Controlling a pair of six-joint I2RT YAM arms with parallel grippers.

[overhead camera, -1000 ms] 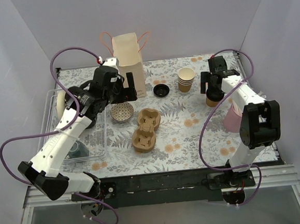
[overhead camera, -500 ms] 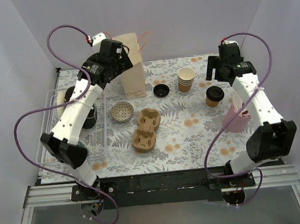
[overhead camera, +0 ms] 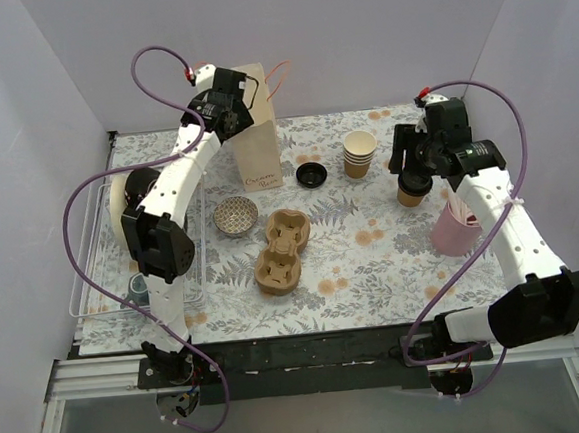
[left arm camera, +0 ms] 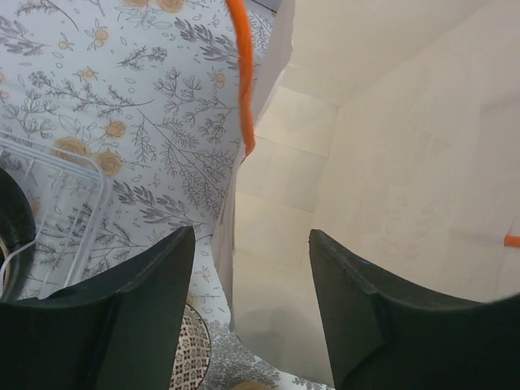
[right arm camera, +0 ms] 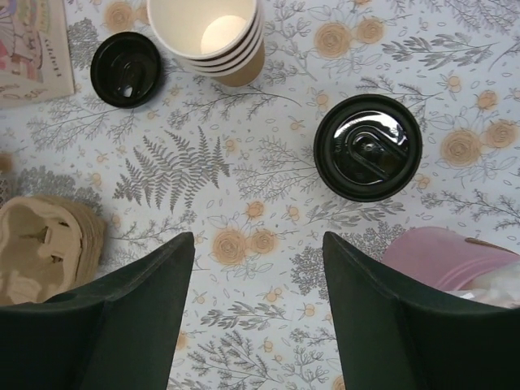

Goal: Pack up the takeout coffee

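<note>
One lidded paper cup [right arm camera: 367,147] is counted, and one loose black lid [right arm camera: 126,69]. One stack of lidless cups [right arm camera: 213,36] is seen; at least three cups are shown in it, but the exact number cannot be told. One paper bag [overhead camera: 259,151] with two orange handles [left arm camera: 245,81], one patterned bowl [overhead camera: 235,217], one pink container [overhead camera: 454,232] and one wire tray [overhead camera: 91,242] are found. The pulp carriers [overhead camera: 282,249] cannot be counted surely: one piece or several.

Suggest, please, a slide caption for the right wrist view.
Open right gripper hovers over tablecloth; lidded takeout coffee ahead, stacked cups and spare lid beyond.
</note>
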